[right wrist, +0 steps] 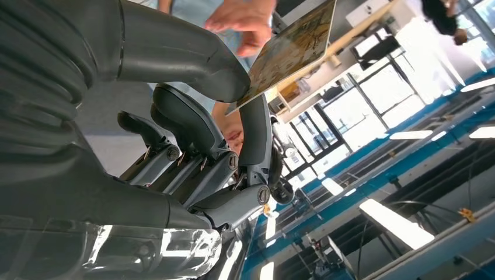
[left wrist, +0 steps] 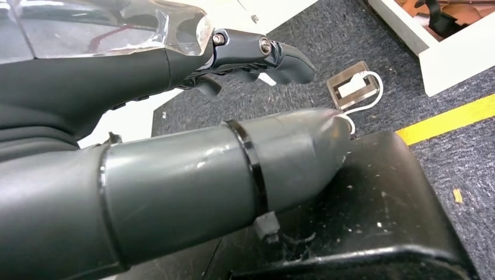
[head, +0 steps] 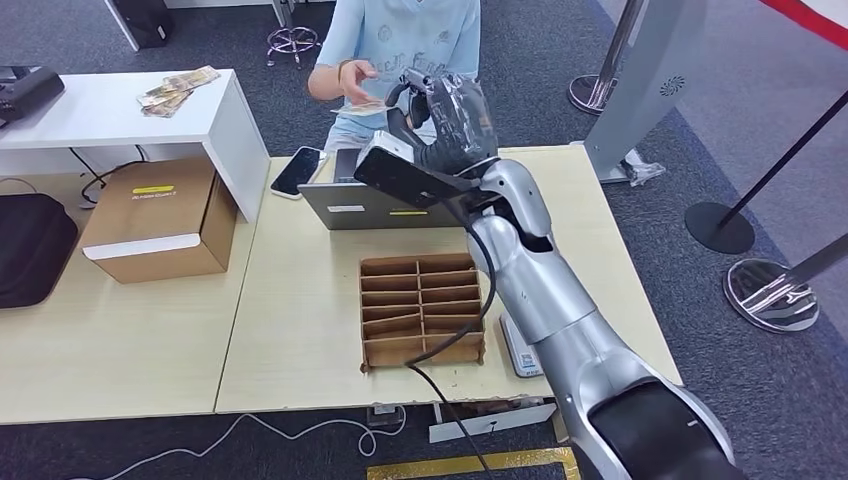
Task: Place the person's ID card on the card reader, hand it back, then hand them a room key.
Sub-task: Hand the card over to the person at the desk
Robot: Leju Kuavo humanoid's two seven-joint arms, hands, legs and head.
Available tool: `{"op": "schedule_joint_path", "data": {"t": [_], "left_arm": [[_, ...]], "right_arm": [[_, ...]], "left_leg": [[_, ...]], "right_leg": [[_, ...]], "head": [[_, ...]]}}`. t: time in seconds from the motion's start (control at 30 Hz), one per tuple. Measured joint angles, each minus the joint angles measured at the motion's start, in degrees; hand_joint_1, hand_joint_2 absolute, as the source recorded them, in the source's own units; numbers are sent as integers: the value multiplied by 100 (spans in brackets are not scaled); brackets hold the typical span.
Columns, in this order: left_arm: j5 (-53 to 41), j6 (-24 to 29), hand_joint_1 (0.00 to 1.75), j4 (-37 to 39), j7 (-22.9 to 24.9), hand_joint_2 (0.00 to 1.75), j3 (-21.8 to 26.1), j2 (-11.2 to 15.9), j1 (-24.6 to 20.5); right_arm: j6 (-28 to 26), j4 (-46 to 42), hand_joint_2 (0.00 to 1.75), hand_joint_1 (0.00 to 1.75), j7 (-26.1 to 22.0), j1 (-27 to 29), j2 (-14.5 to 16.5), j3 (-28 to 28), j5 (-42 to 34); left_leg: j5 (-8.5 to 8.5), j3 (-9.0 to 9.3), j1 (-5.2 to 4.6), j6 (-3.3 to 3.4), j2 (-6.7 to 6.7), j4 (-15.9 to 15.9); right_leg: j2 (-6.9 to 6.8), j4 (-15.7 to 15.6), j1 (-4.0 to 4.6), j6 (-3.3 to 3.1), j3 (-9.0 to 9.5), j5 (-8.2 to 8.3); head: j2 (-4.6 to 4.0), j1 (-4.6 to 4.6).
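My right hand (head: 445,115) is raised past the table's far edge toward a seated person (head: 405,35). In the right wrist view its thumb and a finger pinch a patterned card (right wrist: 292,46) by one end. The person's hand (right wrist: 245,17) is at the card's other end, fingers open near it; the head view shows that hand (head: 355,80) just left of mine. A grey flat device (head: 350,205) lies on the table below my wrist. The cardboard divider tray (head: 420,310) sits nearer me. My left hand (left wrist: 233,169) hangs over the floor, fingers apart, holding nothing.
A phone (head: 297,170) lies at the table's far left corner. A cardboard box (head: 160,220) and a white shelf (head: 120,110) with banknotes stand to the left. A small white device (head: 520,350) is partly under my right arm. Stanchion bases (head: 770,295) stand at the right.
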Motion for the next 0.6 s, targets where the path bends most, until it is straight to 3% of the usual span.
{"op": "schedule_joint_path", "data": {"t": [0.33,0.6], "left_arm": [[1,0,0,0,119,0,-108,-10,-19],[0,0,0,0,-29,0,-211,-6,-29]], "right_arm": [[50,2035,175,175,815,-1380,362,150,940],[-108,2760,175,175,851,-1645,343,-135,858]], "left_leg": [[3,-1,1,-4,-4,0],[3,-2,2,-4,1,2]], "right_leg": [[-3,5,1,-1,-7,0],[0,3,0,-5,-9,4]], "head": [[0,0],[0,1]]}}
